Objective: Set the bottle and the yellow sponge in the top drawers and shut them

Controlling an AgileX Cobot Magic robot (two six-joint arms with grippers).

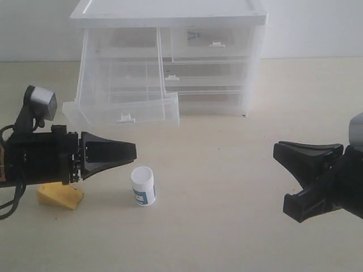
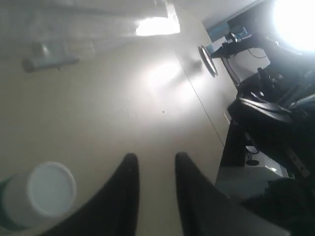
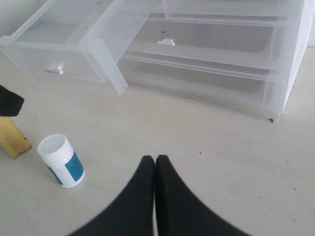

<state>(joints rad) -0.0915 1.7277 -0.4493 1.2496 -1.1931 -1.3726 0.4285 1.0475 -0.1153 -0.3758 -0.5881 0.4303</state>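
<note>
The white bottle (image 1: 143,186) with a teal label stands upright on the table, just in front of and below my left gripper (image 1: 131,152). That gripper (image 2: 155,156) is open with nothing between its fingers, and the bottle (image 2: 42,194) lies off to one side of them. The yellow sponge (image 1: 59,196) lies on the table under the left arm. The left top drawer (image 1: 127,105) is pulled far out and juts out above the table, empty. The right top drawer (image 1: 210,42) is closed. My right gripper (image 3: 155,158) is shut on nothing, far right of the bottle (image 3: 61,160).
The white drawer unit (image 1: 170,14) stands at the back, its full-width lower drawers (image 3: 197,49) closed. Bare table lies between the two arms. The table's far edge (image 2: 206,113), with dark equipment beyond it, shows in the left wrist view.
</note>
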